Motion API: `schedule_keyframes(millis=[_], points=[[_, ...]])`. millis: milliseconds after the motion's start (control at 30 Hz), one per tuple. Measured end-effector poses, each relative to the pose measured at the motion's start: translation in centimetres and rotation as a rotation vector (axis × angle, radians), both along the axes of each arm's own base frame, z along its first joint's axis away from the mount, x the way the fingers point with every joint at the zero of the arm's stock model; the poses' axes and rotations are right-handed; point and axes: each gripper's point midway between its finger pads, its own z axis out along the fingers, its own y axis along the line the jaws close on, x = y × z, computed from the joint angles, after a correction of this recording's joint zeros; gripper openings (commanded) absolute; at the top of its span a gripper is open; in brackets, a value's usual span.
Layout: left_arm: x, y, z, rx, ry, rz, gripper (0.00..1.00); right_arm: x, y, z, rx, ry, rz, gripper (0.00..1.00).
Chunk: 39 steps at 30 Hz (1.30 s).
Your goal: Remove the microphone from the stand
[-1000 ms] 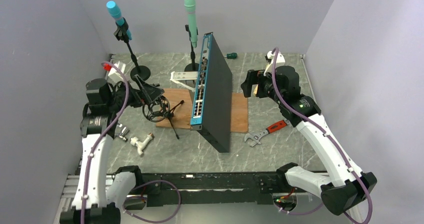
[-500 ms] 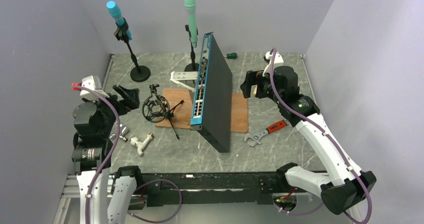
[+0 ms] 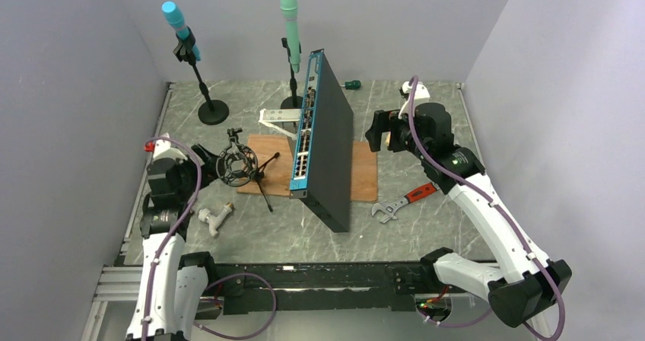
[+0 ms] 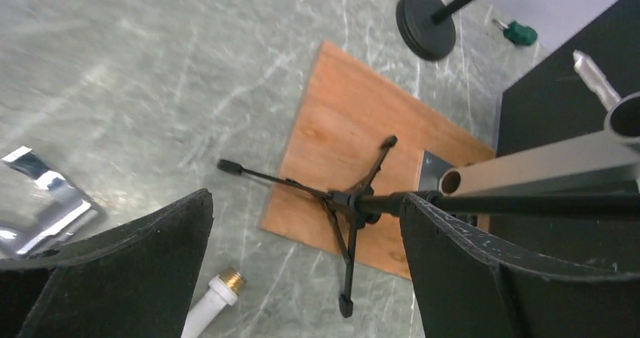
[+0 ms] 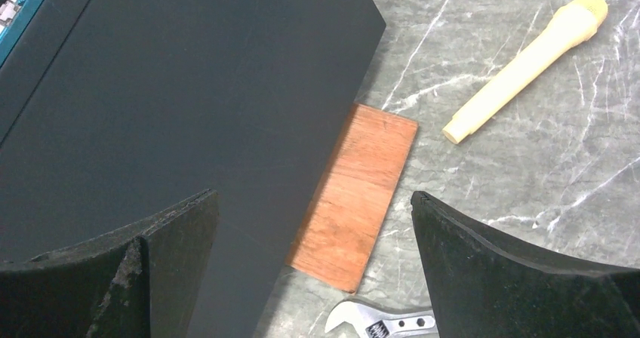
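so the blue microphone [image 3: 173, 14] sits clipped in its stand [image 3: 214, 113] at the back left of the bench [image 3: 251, 234], long axis leaning up and left; it's well behind and above the left fingers [image 4: 136, 270], spread wide, holding nothing; left arm looks nearer; right fingers [image 5: 498, 278] wide and empty too; only the right wrist view shows a cream mic [image 5: 521, 66] lying loose.

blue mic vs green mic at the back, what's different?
Colour: the blue microphone is bright cyan, the green microphone pale mint.
Pose: the blue microphone leans left; the green microphone stands almost upright.
Place: the blue microphone is by the left wall, the green microphone nearer the middle, behind the black box.
Shared: both are clipped head-up in black stands at the far end of the table.
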Motion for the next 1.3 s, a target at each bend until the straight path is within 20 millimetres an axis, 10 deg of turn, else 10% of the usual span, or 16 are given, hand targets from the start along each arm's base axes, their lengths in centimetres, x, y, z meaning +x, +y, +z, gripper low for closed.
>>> schedule_keyframes(millis=[167,633,1300], points=[[0.2,-2.5,-3.2,-0.100,-0.020,-0.122,0.96,-0.4,-0.2,0.3,0.004,-0.012,0.000,1.00],[0.5,-8.4,-1.4,-0.083,-0.404,-0.394,0.95,-0.9,0.1,0.3,0.021,-0.025,0.025,1.00],[3.5,-10.9,0.3,0.179,-0.528,-0.520,0.59,-1.9,0.0,2.3,0.057,-0.091,0.043,1.00]])
